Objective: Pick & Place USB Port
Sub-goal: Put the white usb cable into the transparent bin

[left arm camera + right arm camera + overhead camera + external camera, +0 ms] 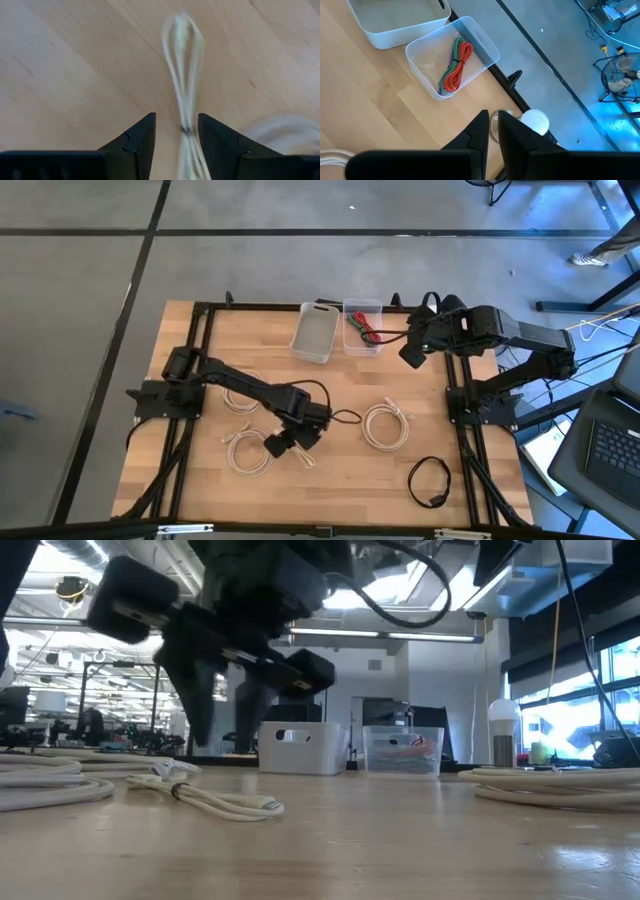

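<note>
White cable (184, 75) on worktop (340, 470), between open left jaws, not yet gripped. Risk: loose strands slipping out on closing. Right jaws closed, empty, beside clear bin (451, 56).

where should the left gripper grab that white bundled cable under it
Grip the white cable at its tied middle, coming straight down from above. It lies flat on the table, its strands pinched narrow there, and the open left gripper already straddles that spot.
</note>
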Action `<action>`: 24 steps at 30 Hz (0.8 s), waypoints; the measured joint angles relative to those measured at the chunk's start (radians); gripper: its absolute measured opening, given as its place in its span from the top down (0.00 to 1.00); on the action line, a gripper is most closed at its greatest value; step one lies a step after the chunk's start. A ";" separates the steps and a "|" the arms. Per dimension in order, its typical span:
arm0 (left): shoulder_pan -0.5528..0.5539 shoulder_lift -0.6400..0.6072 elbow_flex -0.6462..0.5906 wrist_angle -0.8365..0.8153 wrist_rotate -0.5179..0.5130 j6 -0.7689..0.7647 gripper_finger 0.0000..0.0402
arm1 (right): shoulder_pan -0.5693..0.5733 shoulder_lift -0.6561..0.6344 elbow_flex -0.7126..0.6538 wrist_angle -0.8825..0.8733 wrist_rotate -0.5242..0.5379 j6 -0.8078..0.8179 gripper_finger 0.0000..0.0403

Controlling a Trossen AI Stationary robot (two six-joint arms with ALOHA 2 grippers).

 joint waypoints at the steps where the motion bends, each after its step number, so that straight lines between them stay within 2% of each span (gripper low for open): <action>1: 0.000 0.006 0.000 0.008 -0.002 -0.004 0.65 | 0.000 0.000 0.000 0.000 0.000 0.000 0.89; 9: -0.005 0.079 -0.006 0.002 0.009 -0.066 0.65 | 0.001 0.000 0.000 -0.005 -0.022 0.003 0.89; 18: -0.016 0.103 -0.002 -0.008 0.010 -0.094 0.65 | 0.001 0.000 0.000 -0.014 -0.028 0.003 0.89; 22: -0.015 0.103 0.000 -0.045 0.045 -0.085 0.70 | 0.001 0.000 0.000 -0.014 -0.028 -0.003 0.89; 24: -0.016 0.100 -0.004 -0.120 0.088 -0.085 0.73 | 0.001 0.000 0.000 -0.015 -0.028 -0.014 0.89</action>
